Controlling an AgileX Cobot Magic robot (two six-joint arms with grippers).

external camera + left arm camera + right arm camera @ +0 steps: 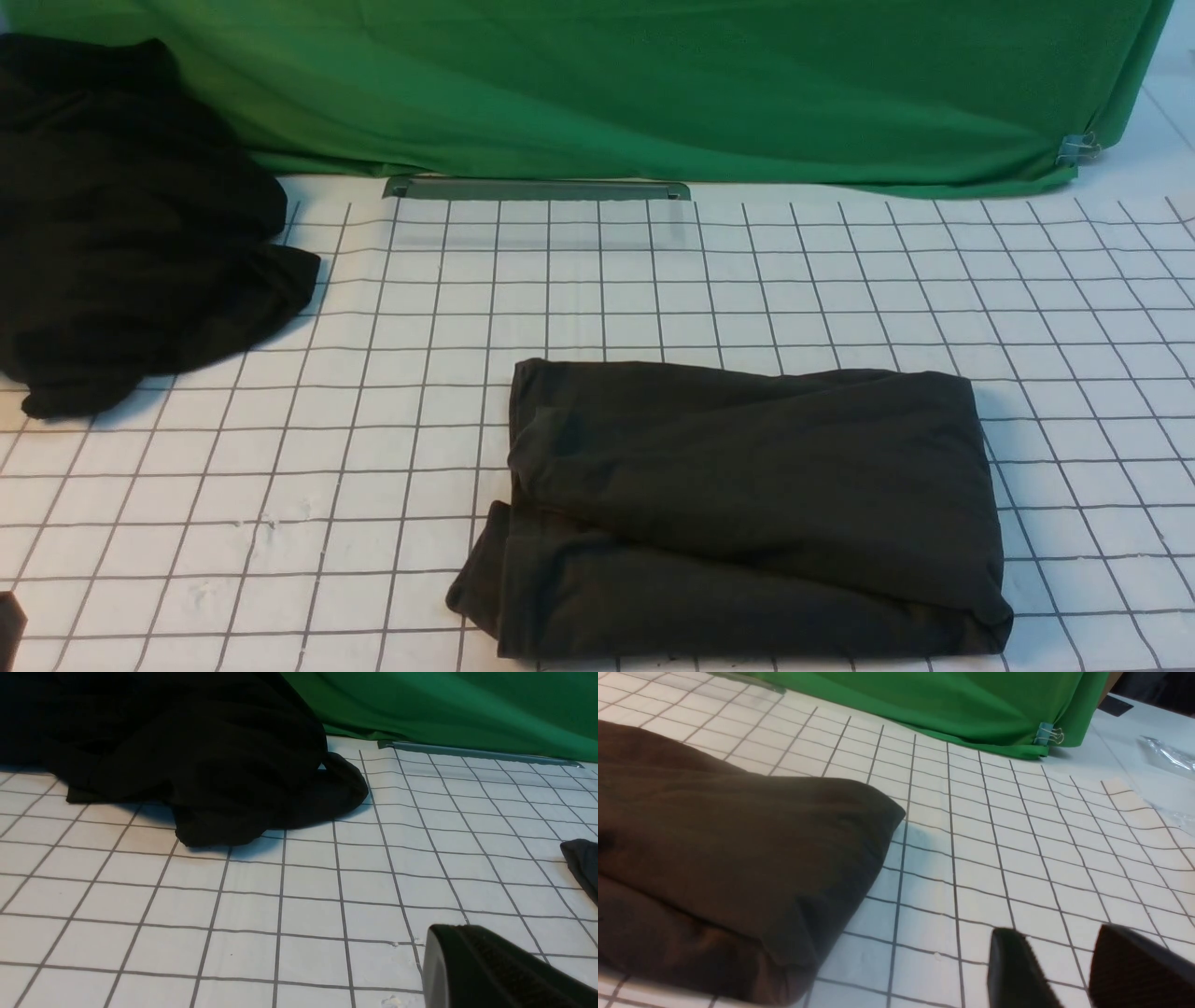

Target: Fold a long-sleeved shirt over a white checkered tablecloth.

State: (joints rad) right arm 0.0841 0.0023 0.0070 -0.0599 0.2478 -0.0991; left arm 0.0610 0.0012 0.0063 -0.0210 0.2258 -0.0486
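The long-sleeved shirt [747, 504] lies folded into a thick dark brownish rectangle on the white checkered tablecloth [653, 280], at the front centre. In the right wrist view the shirt [728, 858] fills the left side as a stacked bundle. My right gripper [1057, 938] stands open beside it over bare tablecloth [994, 835], with nothing between its fingers. My left gripper [446, 940] is shut and empty, low over the tablecloth [280, 905]. One corner of the shirt [584, 863] shows at the edge of the left wrist view. Neither gripper touches the shirt.
A shapeless black heap of fabric [121, 224] sits at the back left, large in the left wrist view [187, 756]. A green backdrop cloth [653, 84] hangs behind, with a grey metal strip [537, 189] at its foot and a binder clip [1048, 733] on its corner.
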